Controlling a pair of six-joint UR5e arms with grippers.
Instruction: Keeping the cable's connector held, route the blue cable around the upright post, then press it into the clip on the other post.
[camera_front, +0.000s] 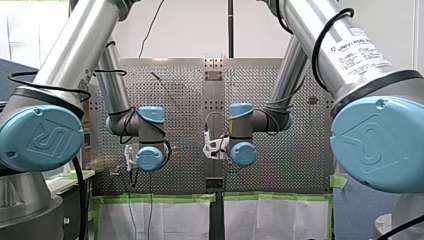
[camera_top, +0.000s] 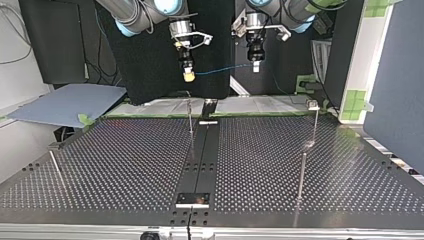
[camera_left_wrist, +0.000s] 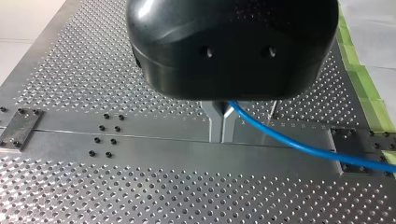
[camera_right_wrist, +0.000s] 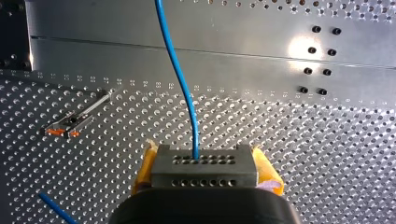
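I see the perforated table (camera_top: 125, 160), a grey-blue sheet (camera_top: 65, 102) off its far left corner in the top view, and green tape (camera_top: 356, 102) far right.

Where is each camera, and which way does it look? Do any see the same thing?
Front view: behind and between the arms, looking at the table; my left arm and my right arm frame it.
Top view: across the table, facing the arms; my right gripper and my left gripper hang down.
Left wrist view: on my left wrist, facing the table; metal fingers show.
Right wrist view: on my right wrist, facing the table; yellow pads clamp the connector.
Shared: top and both wrist views show the blue cable.
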